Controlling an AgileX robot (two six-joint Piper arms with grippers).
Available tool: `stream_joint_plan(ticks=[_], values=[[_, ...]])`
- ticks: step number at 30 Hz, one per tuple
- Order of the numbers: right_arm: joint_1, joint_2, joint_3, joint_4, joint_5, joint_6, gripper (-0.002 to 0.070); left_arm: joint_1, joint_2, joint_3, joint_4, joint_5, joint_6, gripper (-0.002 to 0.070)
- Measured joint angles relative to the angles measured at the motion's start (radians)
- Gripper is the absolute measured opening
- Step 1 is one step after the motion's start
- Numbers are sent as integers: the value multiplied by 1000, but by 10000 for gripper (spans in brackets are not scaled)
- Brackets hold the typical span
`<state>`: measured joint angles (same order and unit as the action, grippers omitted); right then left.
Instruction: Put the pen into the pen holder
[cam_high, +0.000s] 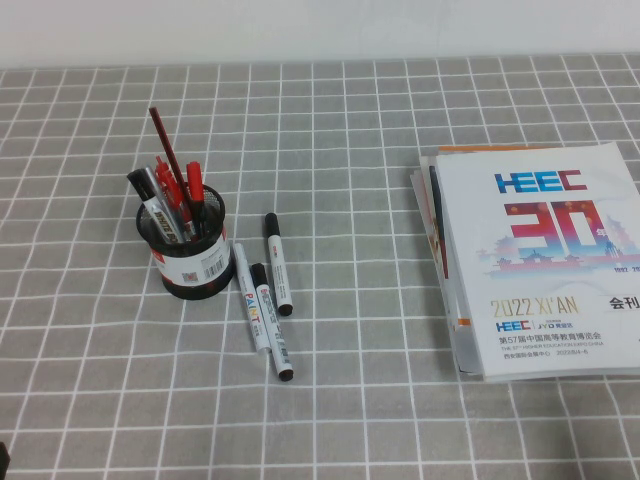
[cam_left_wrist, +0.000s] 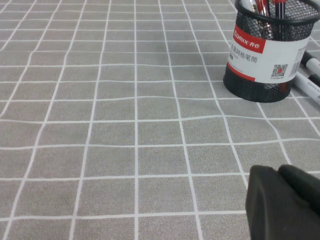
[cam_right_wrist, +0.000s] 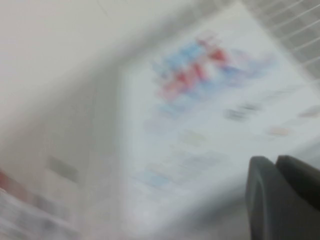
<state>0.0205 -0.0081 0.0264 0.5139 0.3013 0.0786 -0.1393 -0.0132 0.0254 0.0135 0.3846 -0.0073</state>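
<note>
The pen (cam_high: 278, 264), a short white marker with a long black cap and a black tail tip, lies on the grey checked cloth just right of the pen holder (cam_high: 188, 258). The holder is a black mesh cup with a white label and red band, and holds several red and black pens. It also shows in the left wrist view (cam_left_wrist: 265, 55). My left gripper (cam_left_wrist: 277, 172) is shut and empty, low over the cloth, well short of the holder. My right gripper (cam_right_wrist: 275, 162) is shut and empty in front of the booklets. Neither gripper shows in the high view.
A marker with coloured "PAINT" lettering (cam_high: 270, 325) and a slim white pen (cam_high: 245, 290) lie beside the pen. A stack of booklets (cam_high: 540, 250) lies at the right. It also fills the right wrist view (cam_right_wrist: 200, 115). A white wall runs behind the table.
</note>
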Motion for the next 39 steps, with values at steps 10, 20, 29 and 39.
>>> stream_joint_plan(ticks=[10, 20, 29, 39], values=[[0, 0, 0, 605, -94, -178, -12, 0, 0, 0, 0, 0, 0, -3], [2, 0, -24, 675, 5, -424, -12, 0, 0, 0, 0, 0, 0, -3], [2, 409, -419, 277, 423, -393, -12, 0, 0, 0, 0, 0, 0, -3], [76, 944, -909, 36, 836, -316, -12, 0, 0, 0, 0, 0, 0, -3]])
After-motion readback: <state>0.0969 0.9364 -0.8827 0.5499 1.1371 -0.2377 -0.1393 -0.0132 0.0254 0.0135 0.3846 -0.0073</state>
